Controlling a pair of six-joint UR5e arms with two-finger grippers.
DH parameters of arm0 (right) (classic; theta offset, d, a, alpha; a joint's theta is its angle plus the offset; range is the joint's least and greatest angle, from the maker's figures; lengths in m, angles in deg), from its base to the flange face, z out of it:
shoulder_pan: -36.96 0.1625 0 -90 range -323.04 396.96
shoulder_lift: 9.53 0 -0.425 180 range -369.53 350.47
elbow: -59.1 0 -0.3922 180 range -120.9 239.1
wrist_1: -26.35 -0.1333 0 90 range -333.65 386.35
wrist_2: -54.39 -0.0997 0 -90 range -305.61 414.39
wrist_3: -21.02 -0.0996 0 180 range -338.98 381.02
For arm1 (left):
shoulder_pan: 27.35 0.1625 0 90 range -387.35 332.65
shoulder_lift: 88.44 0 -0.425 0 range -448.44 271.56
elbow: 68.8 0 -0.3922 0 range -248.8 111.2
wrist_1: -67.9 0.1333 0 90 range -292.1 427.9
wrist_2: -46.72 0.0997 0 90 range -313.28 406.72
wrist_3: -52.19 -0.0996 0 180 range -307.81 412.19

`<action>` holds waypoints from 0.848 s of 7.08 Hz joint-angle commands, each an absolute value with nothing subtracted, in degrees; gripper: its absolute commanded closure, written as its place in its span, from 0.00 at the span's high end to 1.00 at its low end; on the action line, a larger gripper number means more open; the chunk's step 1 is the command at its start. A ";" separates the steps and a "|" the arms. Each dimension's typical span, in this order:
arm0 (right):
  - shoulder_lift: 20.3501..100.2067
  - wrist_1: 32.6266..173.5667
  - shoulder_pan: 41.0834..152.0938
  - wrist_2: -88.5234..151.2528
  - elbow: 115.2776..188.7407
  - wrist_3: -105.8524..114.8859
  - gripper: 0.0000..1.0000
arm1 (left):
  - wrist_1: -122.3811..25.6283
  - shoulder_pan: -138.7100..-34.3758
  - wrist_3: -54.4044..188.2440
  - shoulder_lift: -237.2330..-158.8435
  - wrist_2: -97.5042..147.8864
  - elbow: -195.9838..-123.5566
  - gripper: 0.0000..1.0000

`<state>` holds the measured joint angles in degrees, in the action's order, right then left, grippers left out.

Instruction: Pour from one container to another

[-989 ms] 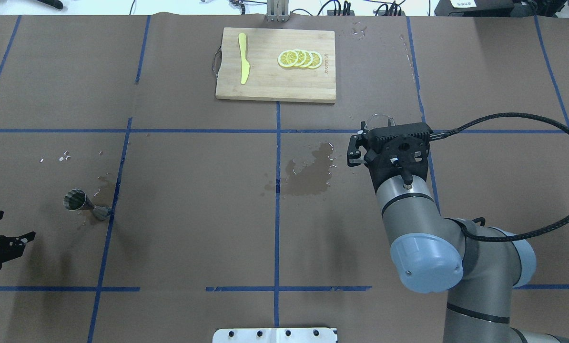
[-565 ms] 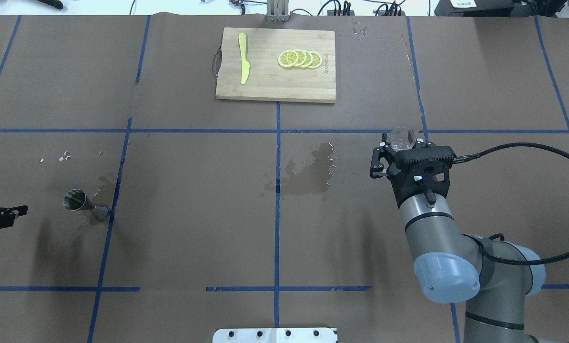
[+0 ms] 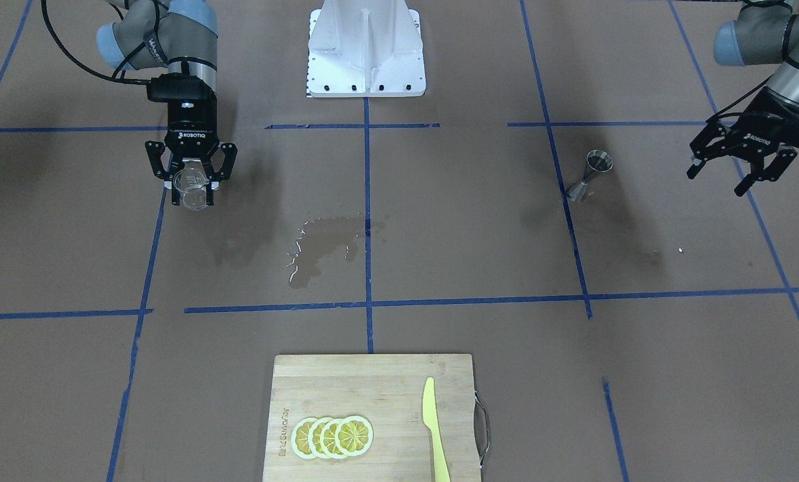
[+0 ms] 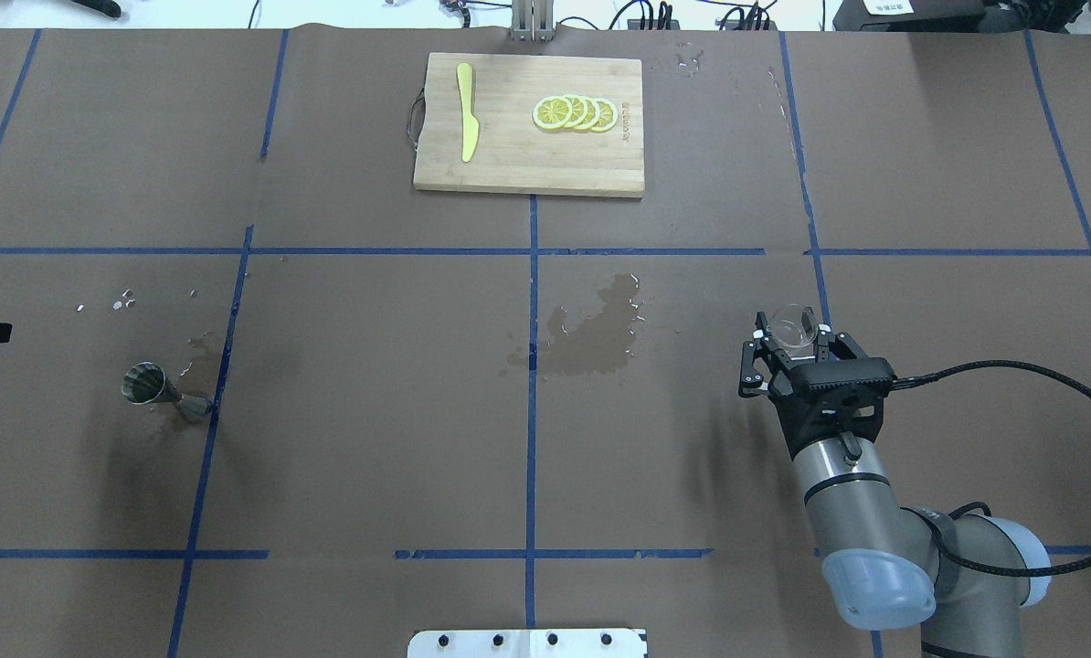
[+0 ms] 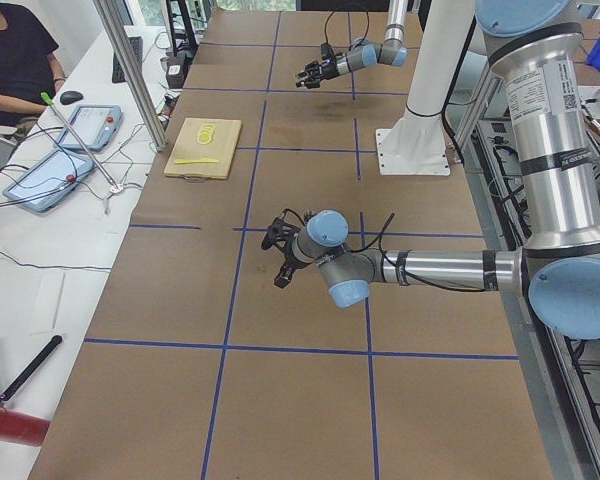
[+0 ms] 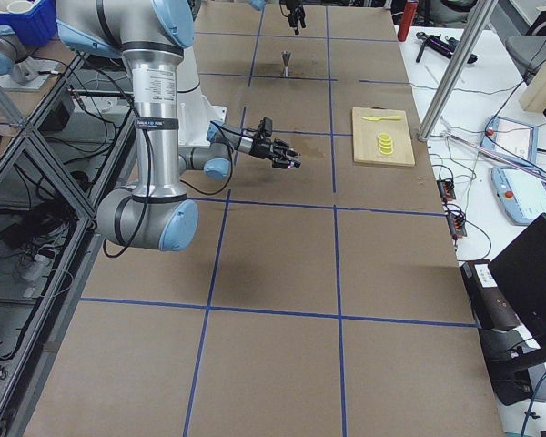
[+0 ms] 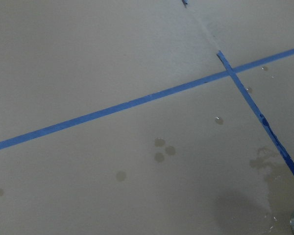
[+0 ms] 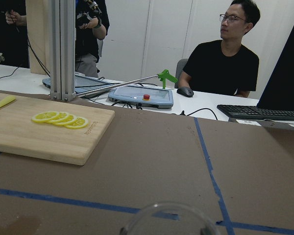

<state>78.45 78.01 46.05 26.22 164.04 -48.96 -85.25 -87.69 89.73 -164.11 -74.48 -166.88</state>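
My right gripper (image 4: 794, 334) (image 3: 193, 193) is shut on the small clear glass cup (image 4: 790, 323) (image 3: 192, 182) and holds it above the table's right half. In the right wrist view only the cup's rim (image 8: 169, 216) shows, at the bottom edge. The metal hourglass jigger (image 4: 157, 391) (image 3: 590, 175) stands upright far off on the left half, beside a blue tape line. My left gripper (image 3: 719, 179) hovers open and empty, outboard of the jigger and apart from it. Only a sliver of it shows at the overhead view's left edge.
A wooden cutting board (image 4: 527, 169) at the far middle carries lemon slices (image 4: 575, 112) and a yellow knife (image 4: 466, 123). A wet patch (image 4: 596, 329) darkens the table's centre, and smaller drops lie around the jigger. Operators sit beyond the far edge.
My right arm has drawn back toward the robot and further right with the glass cup in its grip. My left gripper has slid away to the left, almost out of the overhead view.
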 commanded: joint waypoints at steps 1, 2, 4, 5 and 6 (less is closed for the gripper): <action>81.33 70.43 45.66 26.53 160.63 -49.47 0.09 | -81.36 -89.92 89.72 -167.08 -77.89 -166.89 1.00; 83.44 61.25 45.57 26.79 155.74 -49.47 0.10 | -79.33 -90.19 89.72 -168.67 -78.69 -166.89 1.00; 83.55 58.87 44.70 28.71 151.41 -49.56 0.14 | -75.03 -90.19 90.42 -170.70 -78.70 -167.50 1.00; 83.63 58.78 43.91 29.51 151.30 -49.82 0.15 | -75.01 -90.19 90.51 -170.71 -78.70 -167.59 1.00; 84.33 56.95 42.86 30.38 151.04 -50.43 0.15 | -75.01 -90.19 90.51 -170.71 -78.70 -167.68 1.00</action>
